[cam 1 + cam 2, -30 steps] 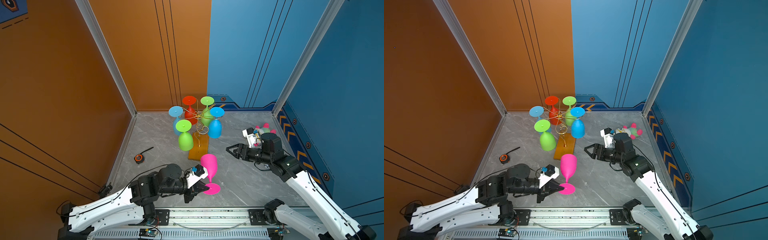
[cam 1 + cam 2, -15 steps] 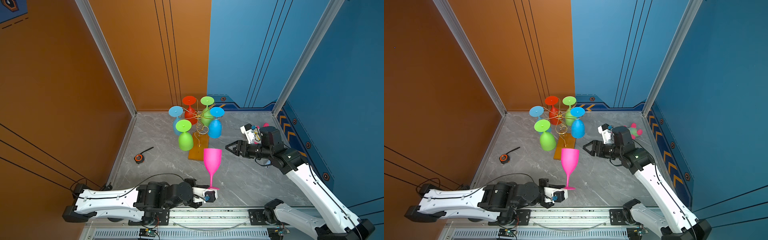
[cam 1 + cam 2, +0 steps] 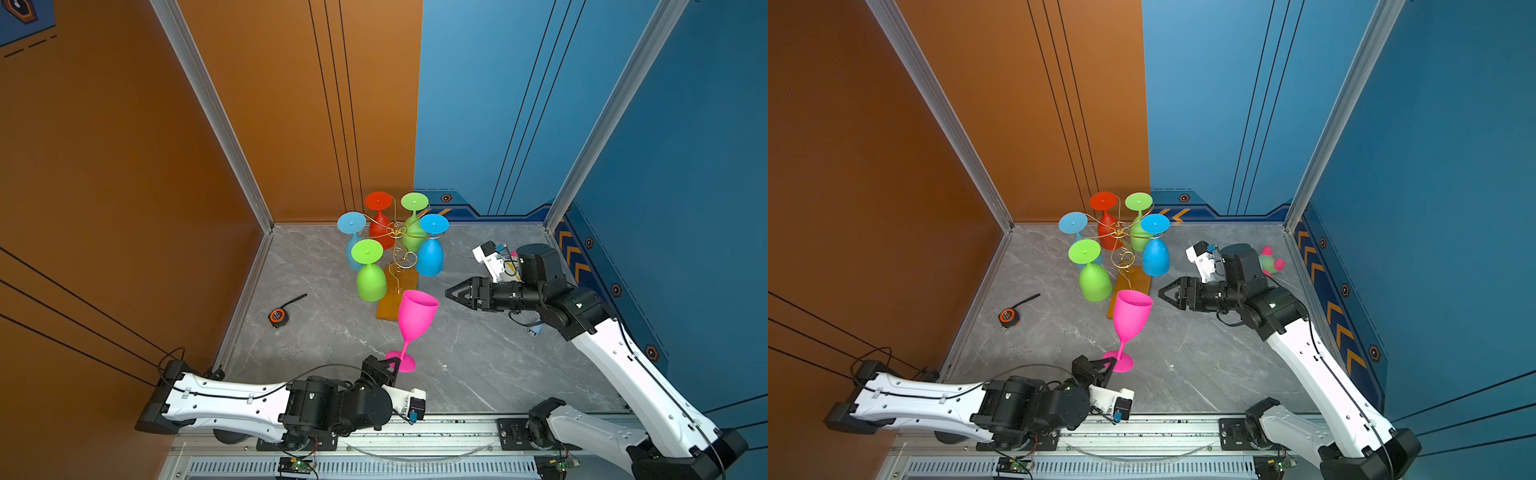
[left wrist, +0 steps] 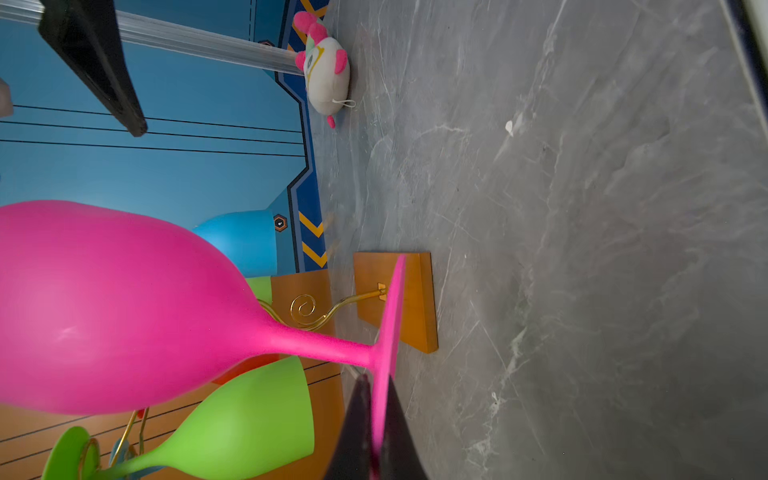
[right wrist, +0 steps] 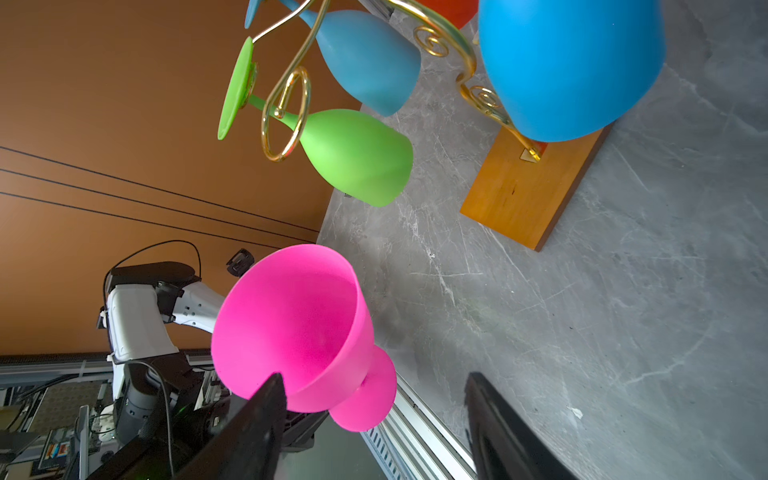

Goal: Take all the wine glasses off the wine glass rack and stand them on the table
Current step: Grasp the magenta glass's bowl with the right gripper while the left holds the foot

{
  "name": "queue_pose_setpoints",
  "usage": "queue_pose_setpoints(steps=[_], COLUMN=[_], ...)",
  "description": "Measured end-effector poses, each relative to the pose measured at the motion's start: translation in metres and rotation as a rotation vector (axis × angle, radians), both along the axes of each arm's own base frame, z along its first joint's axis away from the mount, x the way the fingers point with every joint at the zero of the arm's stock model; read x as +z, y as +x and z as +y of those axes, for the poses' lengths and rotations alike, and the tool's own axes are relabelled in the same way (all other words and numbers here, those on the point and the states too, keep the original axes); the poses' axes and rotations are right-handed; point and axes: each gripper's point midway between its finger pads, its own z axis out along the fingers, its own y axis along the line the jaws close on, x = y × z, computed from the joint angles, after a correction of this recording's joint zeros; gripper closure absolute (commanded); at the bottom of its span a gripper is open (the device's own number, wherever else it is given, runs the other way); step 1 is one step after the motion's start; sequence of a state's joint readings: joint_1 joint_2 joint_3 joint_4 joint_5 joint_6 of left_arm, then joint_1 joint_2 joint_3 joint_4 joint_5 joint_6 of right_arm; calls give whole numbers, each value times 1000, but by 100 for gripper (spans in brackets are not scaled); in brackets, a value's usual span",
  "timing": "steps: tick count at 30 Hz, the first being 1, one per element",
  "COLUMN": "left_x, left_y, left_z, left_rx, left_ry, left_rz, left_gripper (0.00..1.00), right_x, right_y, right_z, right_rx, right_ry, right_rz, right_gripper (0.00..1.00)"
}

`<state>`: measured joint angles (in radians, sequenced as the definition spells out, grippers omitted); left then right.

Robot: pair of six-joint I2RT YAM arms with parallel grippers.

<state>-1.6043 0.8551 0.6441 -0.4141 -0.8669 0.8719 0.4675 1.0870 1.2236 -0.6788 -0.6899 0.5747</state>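
- Pinching only its foot rim, the left fingers (image 4: 357, 432) hold the pink wine glass (image 3: 417, 316) near upright just in front of the wine glass rack (image 3: 397, 249); so slim a grip may let it tip.
- Right fingers (image 3: 461, 293) gape beside its bowl; a nudge could topple it.

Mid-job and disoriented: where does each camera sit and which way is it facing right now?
Top views: high above the front rail, looking down on the table; both arms, left gripper and right gripper show.
Left wrist: low by the table, facing the rack and blue wall; its fingertips clamp the pink glass foot.
Right wrist: faces the orange wall over the pink glass; its open fingers and the left arm show.
Shared: all show pink glass and rack.
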Motion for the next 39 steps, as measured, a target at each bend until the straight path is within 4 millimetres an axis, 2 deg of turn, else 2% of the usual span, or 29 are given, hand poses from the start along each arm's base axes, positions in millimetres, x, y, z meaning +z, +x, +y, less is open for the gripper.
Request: queue_pose_setpoints(steps=[5,17,24,33,39], left_x=[0,-2,-1,9,7], left_y=[7,18,21,23,25], left_z=[8,20,20,23,26], left_rx=[14,19,21,18,16], left_ry=[77,202,226,230,266], left_rz=[-86,-253,-330,-375,-383], left_gripper=[100,100,100,100,100], right_x=[3,-11,-15,-19,-20], right_y=[-6,-11,-13,-15,-17], right_z=[14,35,40,43,44], right_rx=[62,142,163,182,195], right_ry=[-2,-49,-62,-74,-81], right_rz=[2,46,57,66,61], right_gripper=[36,50,59,75,85])
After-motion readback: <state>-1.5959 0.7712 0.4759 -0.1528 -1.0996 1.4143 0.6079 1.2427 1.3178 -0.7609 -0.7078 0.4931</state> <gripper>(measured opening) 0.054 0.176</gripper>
